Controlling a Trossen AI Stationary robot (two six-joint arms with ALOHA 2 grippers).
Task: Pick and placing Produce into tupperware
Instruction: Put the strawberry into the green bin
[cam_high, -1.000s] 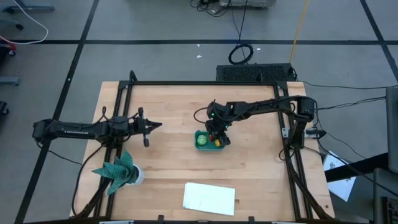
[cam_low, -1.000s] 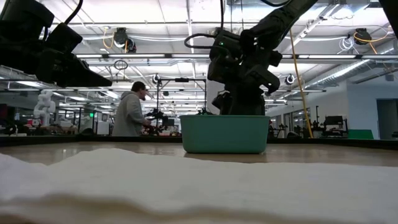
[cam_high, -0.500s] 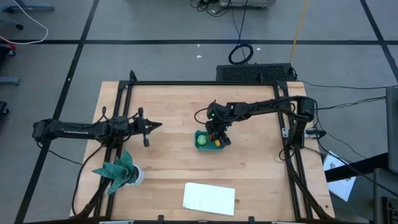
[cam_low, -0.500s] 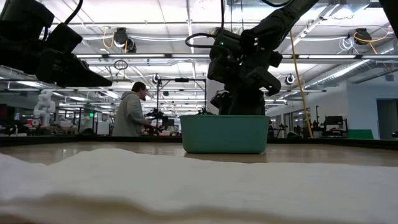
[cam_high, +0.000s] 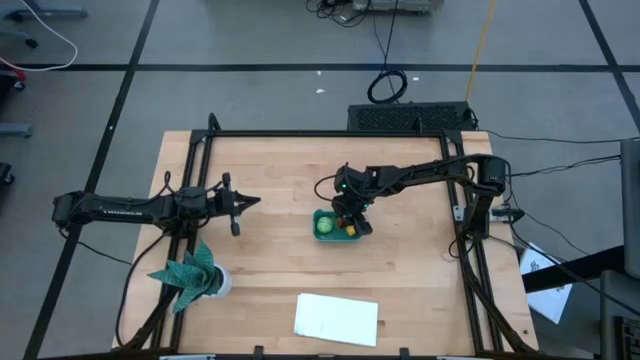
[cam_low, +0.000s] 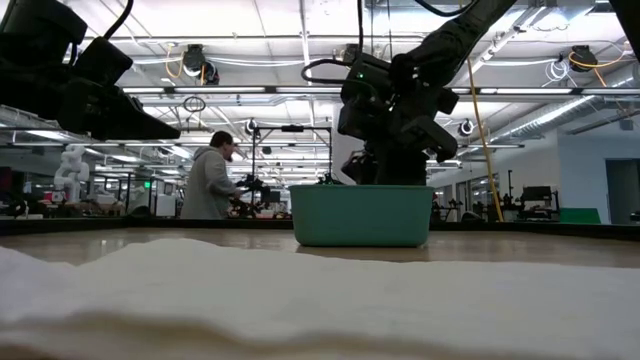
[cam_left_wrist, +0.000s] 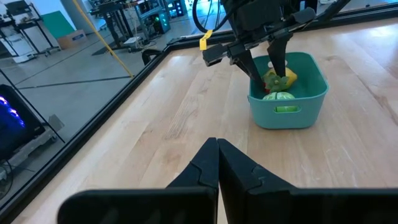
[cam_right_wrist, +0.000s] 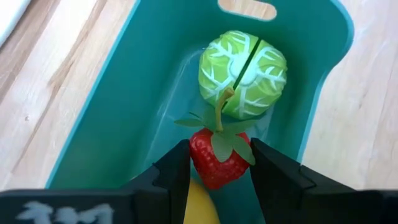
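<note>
Right tool (cam_right_wrist: 214, 163) is down inside the tub (cam_high: 336, 225), fingers half-spread and clamped on the strawberry (cam_right_wrist: 217, 158). Cabbage (cam_right_wrist: 244, 73) sits just past it, lemon (cam_left_wrist: 280, 78) beside. Walls close around. Left tool (cam_high: 236, 204) shut, well apart over bare surface (cam_high: 270, 270).

You are looking at the tupperware (cam_high: 336, 226) sitting near the table's (cam_high: 280, 270) middle, with 3 produce pieces in it: the cabbage (cam_right_wrist: 243, 73), the strawberry (cam_right_wrist: 217, 159) beside it, and the lemon (cam_left_wrist: 280, 78). The right gripper (cam_right_wrist: 214, 163) is reaching into it around the strawberry. The plant (cam_high: 190, 271) is standing at the left edge, the paper (cam_high: 337, 318) lying at the front.
</note>
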